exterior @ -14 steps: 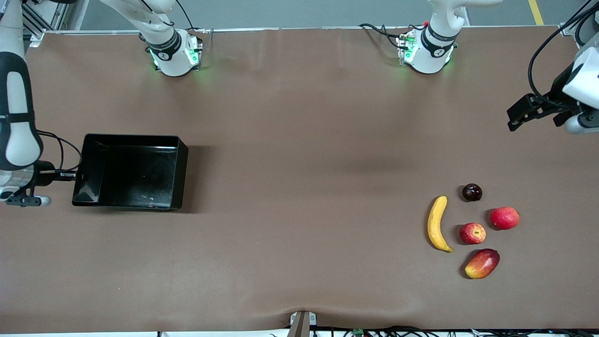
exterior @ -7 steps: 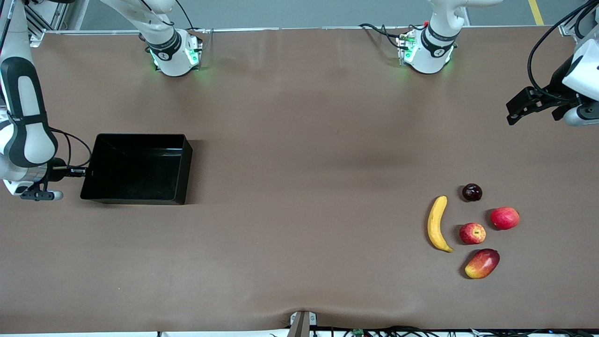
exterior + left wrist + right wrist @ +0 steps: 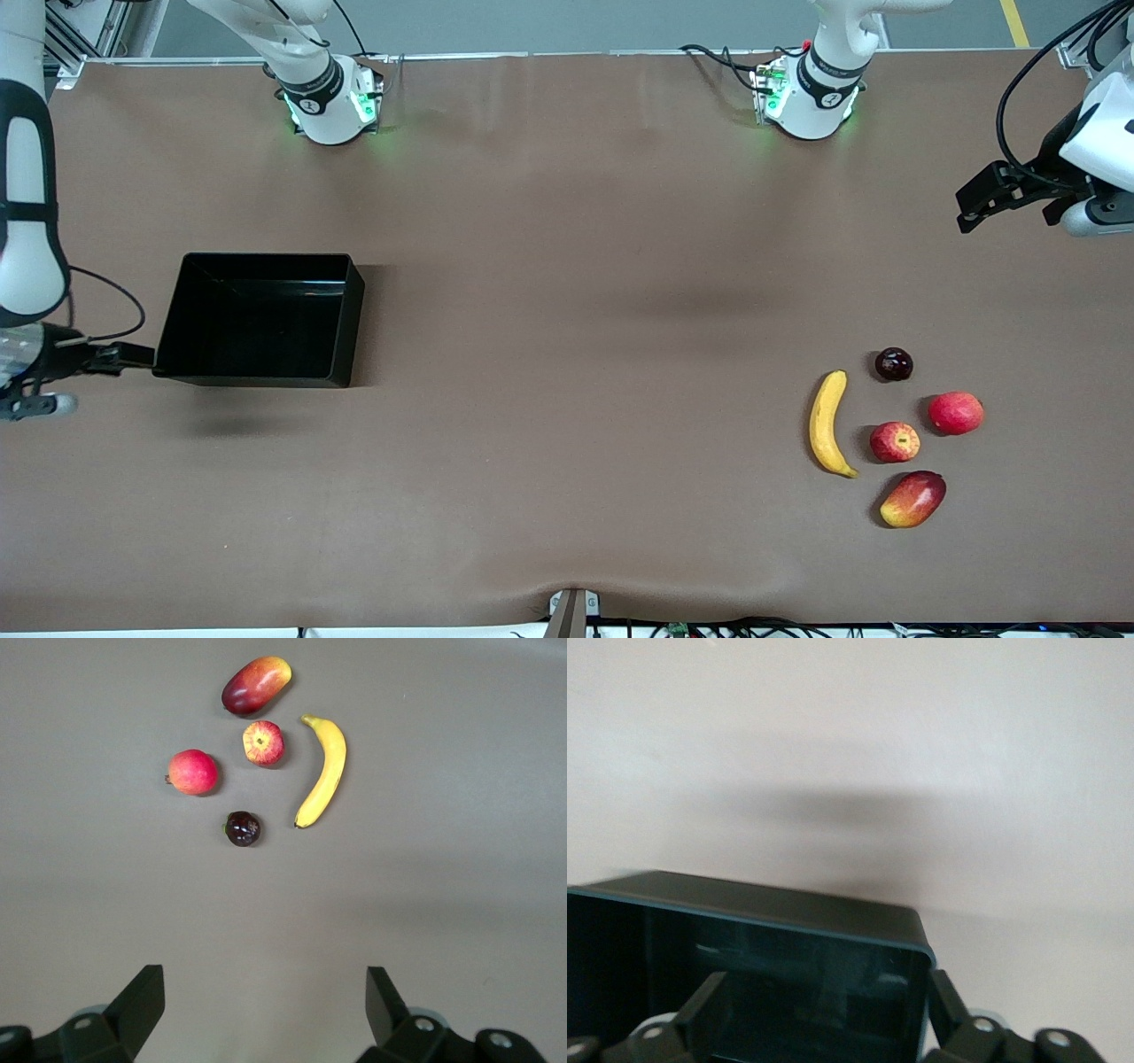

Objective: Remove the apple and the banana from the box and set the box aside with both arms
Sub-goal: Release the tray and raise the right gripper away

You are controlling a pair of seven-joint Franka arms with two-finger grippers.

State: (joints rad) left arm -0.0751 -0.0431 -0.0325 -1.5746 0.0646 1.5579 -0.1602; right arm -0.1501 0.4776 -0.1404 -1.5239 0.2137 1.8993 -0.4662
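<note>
Since a second ago the box (image 3: 266, 379) has shifted a little toward the left arm's end, and my right pincer (image 3: 137, 356), now released and spread, sits just beside its end wall, while my left pincer (image 3: 970, 206) waits open, with banana (image 3: 824, 434) and apple (image 3: 895, 441) well apart from the box.

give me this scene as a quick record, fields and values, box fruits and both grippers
box: black bin, empty, toward the right arm's end
right gripper: open, at the bin's outer wall
left gripper: open, up over bare table at the left arm's end, fruits in its wrist view
banana: beside the apple
other fruits: dark plum, pinkish fruit, mango nearest the camera
fruits in bin: none
</note>
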